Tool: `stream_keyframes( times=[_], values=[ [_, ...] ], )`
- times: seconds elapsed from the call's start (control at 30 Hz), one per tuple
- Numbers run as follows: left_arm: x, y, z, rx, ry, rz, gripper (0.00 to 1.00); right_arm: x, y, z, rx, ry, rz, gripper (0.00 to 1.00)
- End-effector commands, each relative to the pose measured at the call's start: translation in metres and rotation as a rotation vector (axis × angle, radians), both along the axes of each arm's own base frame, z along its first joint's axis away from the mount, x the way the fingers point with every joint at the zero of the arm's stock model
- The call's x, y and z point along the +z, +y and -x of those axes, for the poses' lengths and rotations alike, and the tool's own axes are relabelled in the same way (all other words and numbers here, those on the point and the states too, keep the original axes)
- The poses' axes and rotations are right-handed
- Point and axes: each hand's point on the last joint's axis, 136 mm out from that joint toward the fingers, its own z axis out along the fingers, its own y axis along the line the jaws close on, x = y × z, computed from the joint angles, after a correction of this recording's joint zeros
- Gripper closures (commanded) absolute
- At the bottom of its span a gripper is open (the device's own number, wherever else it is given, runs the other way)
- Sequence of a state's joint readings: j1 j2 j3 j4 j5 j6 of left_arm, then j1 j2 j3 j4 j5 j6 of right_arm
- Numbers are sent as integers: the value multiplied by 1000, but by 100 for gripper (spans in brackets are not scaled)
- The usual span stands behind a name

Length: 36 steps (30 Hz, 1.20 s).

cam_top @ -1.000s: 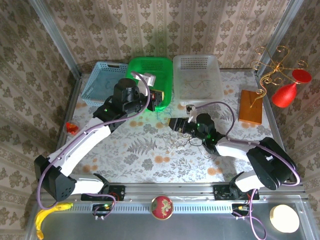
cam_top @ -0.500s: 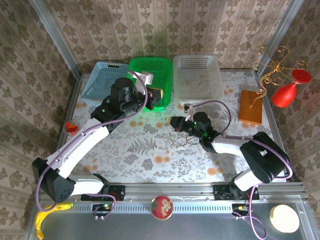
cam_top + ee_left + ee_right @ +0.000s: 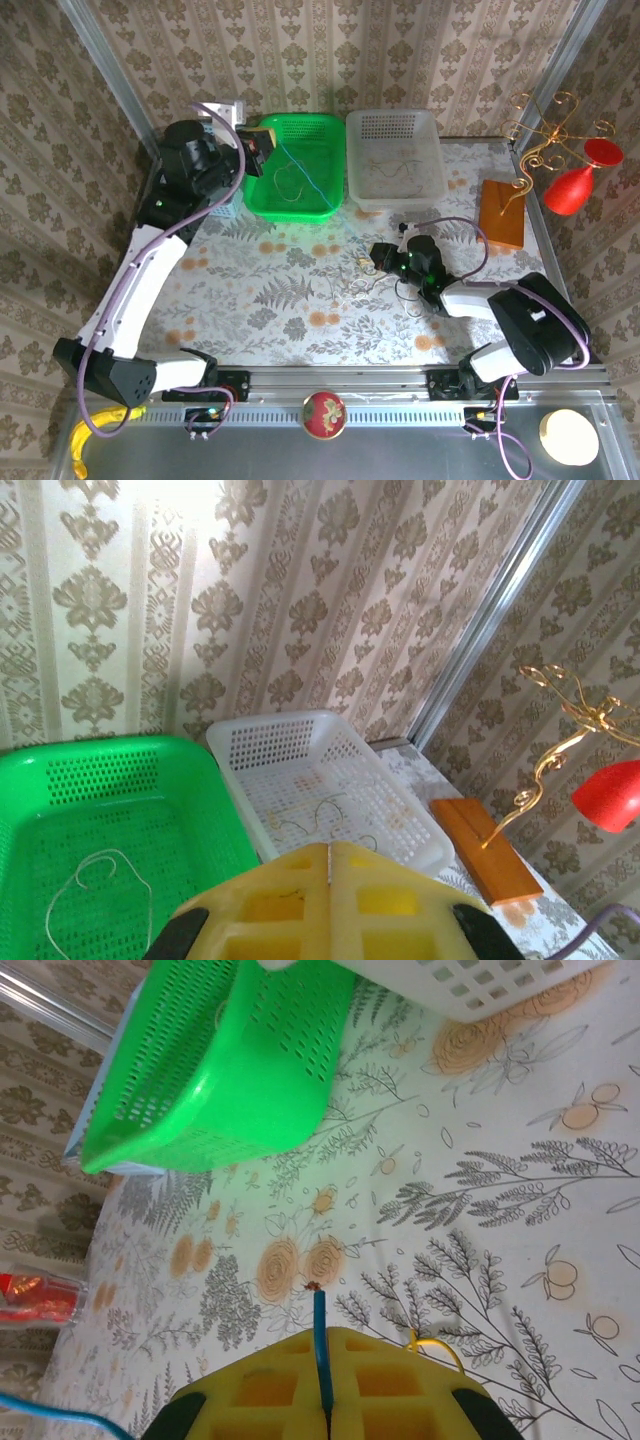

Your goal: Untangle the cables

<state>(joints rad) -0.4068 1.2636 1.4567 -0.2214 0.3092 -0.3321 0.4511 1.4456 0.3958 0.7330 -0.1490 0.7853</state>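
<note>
Right hand (image 3: 326, 1345), low over the flower-printed table (image 3: 280, 310), is clamped with its yellow pads together on a thin blue cord (image 3: 319, 1310). A short stub of that cord pokes past the fingertips toward the green plastic basket (image 3: 330, 125).

Left hand (image 3: 258, 148) hangs high at that basket's left rim, pads likewise pressed together. A fine blue line slants from it over the basket toward the right hand, so I judge both hands pinch the same blue cord, though the left wrist view does not show it clearly at the seam.

A small knot of tan and whitish cords (image 3: 362, 280) lies on the table just beside the right hand. One whitish cord (image 3: 100, 890) lies looped in the green basket, and tan cords (image 3: 320, 820) lie in the white perforated basket (image 3: 395, 120).

The blue cord's long axis runs from far left down to near right, fairly straight between the hands. The right hand is much nearer the knot, so freeing the cord likely means drawing it along that line, away from the knot.
</note>
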Motion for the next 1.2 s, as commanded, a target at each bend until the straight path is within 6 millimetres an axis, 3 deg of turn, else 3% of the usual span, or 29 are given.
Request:
stream_keyframes(
  times=[0.0, 0.13, 0.27, 0.3, 0.43, 0.87, 1.17],
  values=[
    [29, 11, 8, 3, -80, 3, 100, 0, -9, -1, -32, -1, 32, 100],
    [38, 17, 6, 12, -100, 9, 100, 11, 1, -2, 9, -16, 0, 100],
    [45, 20, 2, 15, -113, 9, 100, 26, 11, -2, 60, -25, -30, 64],
    [47, 21, 1, 19, -117, 9, 100, 42, 13, -1, 69, -57, -45, 54],
    [56, 34, -7, 55, -138, 6, 100, 59, 12, 0, 71, -77, -39, 39],
    [82, 124, -54, 280, -191, 23, 100, 89, 0, 8, 54, -107, 3, 28],
    [93, 157, -75, 361, -222, 46, 100, 100, 10, 8, 98, -108, -51, 22]
  ],
)
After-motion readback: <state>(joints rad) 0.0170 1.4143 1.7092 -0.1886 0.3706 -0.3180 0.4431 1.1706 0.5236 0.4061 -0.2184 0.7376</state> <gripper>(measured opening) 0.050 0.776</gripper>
